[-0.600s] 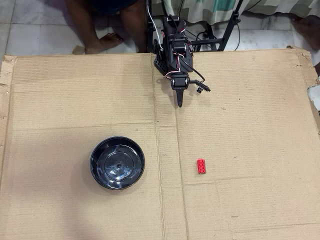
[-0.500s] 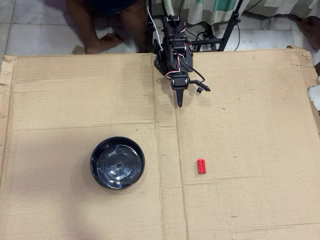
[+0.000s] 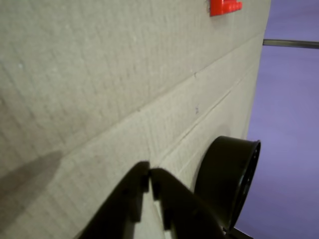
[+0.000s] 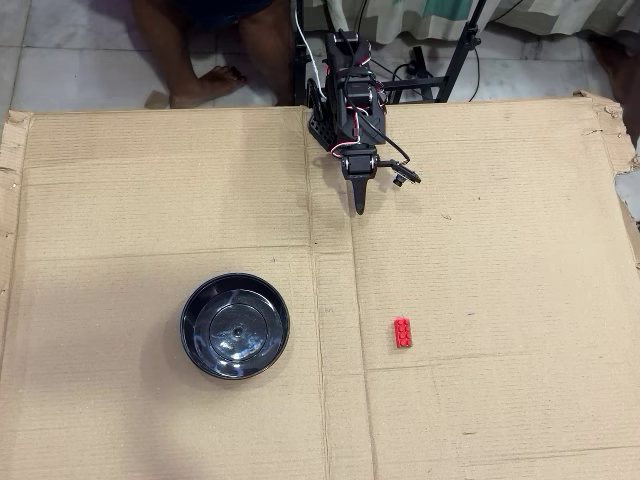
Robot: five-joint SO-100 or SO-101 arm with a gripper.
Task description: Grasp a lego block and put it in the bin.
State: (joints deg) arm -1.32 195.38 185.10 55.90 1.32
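A small red lego block (image 4: pixel 402 332) lies on the cardboard right of centre in the overhead view; the wrist view catches it at its top edge (image 3: pixel 225 7). The bin (image 4: pixel 235 326), a glossy black round bowl, stands to the block's left and holds nothing; its side wall shows in the wrist view (image 3: pixel 227 179). My gripper (image 4: pixel 358 207) hangs near the back of the cardboard, well away from both, pointing toward the front. Its two dark fingers meet at the tips (image 3: pixel 149 172) with nothing between them.
A large cardboard sheet (image 4: pixel 150 200) covers the work area, with creases running across it. Behind its back edge are a person's bare feet (image 4: pixel 205 85), black stand legs (image 4: pixel 455 60) and cables on a tiled floor. The arm's base (image 4: pixel 345 90) sits at the back centre.
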